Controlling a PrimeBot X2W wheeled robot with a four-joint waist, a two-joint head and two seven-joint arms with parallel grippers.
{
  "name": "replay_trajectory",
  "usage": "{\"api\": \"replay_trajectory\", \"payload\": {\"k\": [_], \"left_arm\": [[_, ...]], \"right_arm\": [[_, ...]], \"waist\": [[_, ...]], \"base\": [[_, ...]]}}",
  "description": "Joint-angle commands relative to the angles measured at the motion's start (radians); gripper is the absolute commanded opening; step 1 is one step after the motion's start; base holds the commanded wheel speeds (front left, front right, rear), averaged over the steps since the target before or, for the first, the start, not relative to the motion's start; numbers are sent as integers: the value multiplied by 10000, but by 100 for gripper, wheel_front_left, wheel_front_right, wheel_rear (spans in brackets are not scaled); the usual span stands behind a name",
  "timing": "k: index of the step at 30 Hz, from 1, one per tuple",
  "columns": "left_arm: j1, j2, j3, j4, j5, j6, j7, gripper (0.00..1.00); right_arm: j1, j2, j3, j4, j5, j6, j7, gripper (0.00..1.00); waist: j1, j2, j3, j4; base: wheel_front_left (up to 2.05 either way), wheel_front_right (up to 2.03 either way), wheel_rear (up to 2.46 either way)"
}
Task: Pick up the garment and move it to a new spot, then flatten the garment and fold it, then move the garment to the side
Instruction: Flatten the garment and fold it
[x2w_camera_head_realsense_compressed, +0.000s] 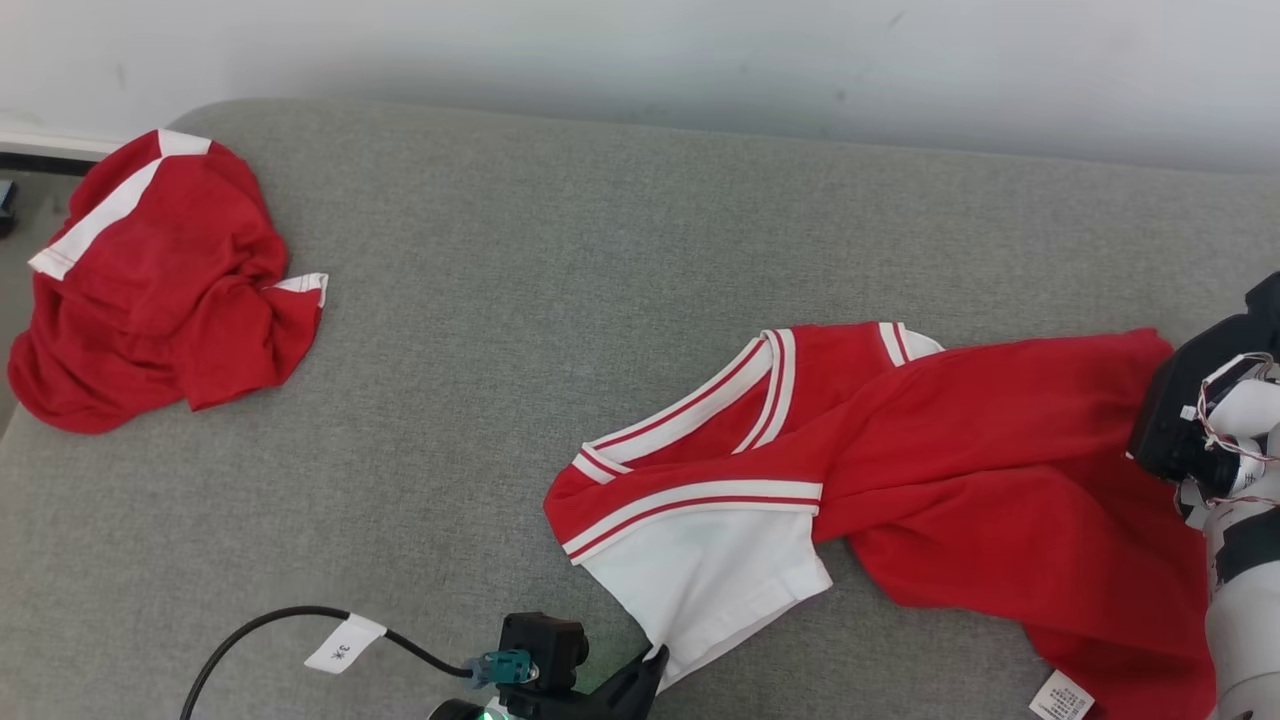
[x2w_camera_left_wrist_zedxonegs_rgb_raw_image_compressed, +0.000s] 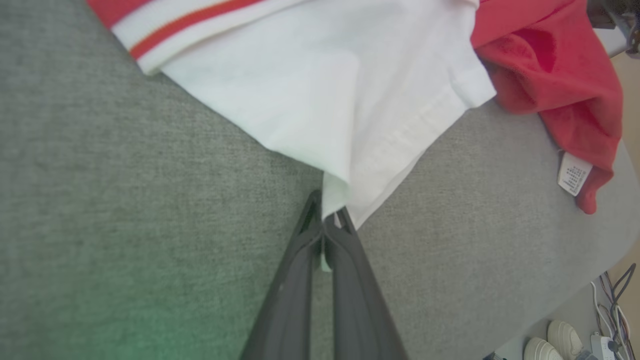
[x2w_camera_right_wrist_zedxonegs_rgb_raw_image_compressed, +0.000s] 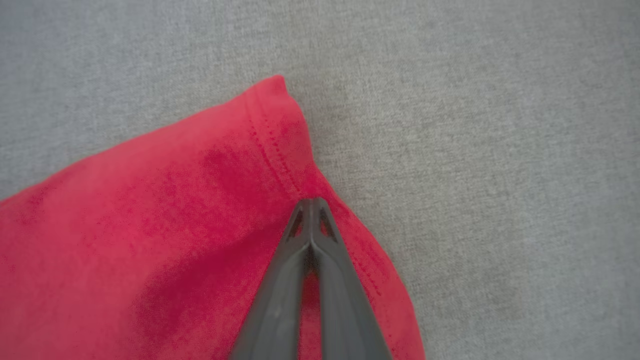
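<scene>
Garment (x2w_camera_head_realsense_compressed: 930, 470), a red jersey with one white sleeve and red-and-white striped trim, sprawled right of centre on the grey padded surface (x2w_camera_head_realsense_compressed: 500, 350), rumpled and twisted rather than flat. Reaches from the white sleeve near the front edge across to the red hem at the far right.

At the bottom of the head view, left gripper (x2w_camera_head_realsense_compressed: 657, 657), fingers (x2w_camera_left_wrist_zedxonegs_rgb_raw_image_compressed: 294, 280) pressed together and pinching the lowest corner of the white sleeve. In the left wrist view, a sliver of white cloth caught between the dark tips.

At the red hem corner, right gripper (x2w_camera_right_wrist_zedxonegs_rgb_raw_image_compressed: 311, 206), fingers pressed together on the stitched edge, red cloth showing in the slit between them. Pale forearm (x2w_camera_head_realsense_compressed: 1245, 630) along the right edge of the head view.

White care label (x2w_camera_head_realsense_compressed: 1062, 697) sticking out from the red cloth at the front right.

Second red garment (x2w_camera_head_realsense_compressed: 150, 290) with white bands, bunched in a heap at the far left corner of the surface, well apart from the first.

Black cable (x2w_camera_head_realsense_compressed: 270, 618) with a white paper tag (x2w_camera_head_realsense_compressed: 343, 643), curving over the surface towards the left gripper's wrist.

Pale wall (x2w_camera_head_realsense_compressed: 700, 50) behind.

Pair of white shoes (x2w_camera_left_wrist_zedxonegs_rgb_raw_image_compressed: 552, 340) on the floor past the surface's edge, in the left wrist view
</scene>
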Motion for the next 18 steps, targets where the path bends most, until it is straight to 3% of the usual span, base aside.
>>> {"api": "replay_trajectory", "payload": {"k": [1,7,8,9,18], "left_arm": [[149,98,69,58,-17,90,-17,0],[239,153,183,68,-175,125,-107,0],[255,168,206,78,-204,138,-121,0],[255,182,228,73,-213,146,-134,0],[64,232,211,-145,-168,135,-181,0]], "right_arm": [[257,-71,168,-34,56,35,214,0],[899,-523,1030,53,522,11,1955,3],[928,-567,1176,-106,689,11,2002,39],[889,-645,1264,-360,833,12,1927,100],[808,-708,1603,-2100,1730,12,834,100]], "waist": [[1,-1,-86,-132],[1,-1,-422,-406],[1,-1,-479,-442],[1,-1,-511,-468],[1,-1,-250,-268]], "base": [[0,0,0],[0,0,0],[0,0,0],[0,0,0],[0,0,0]]}}
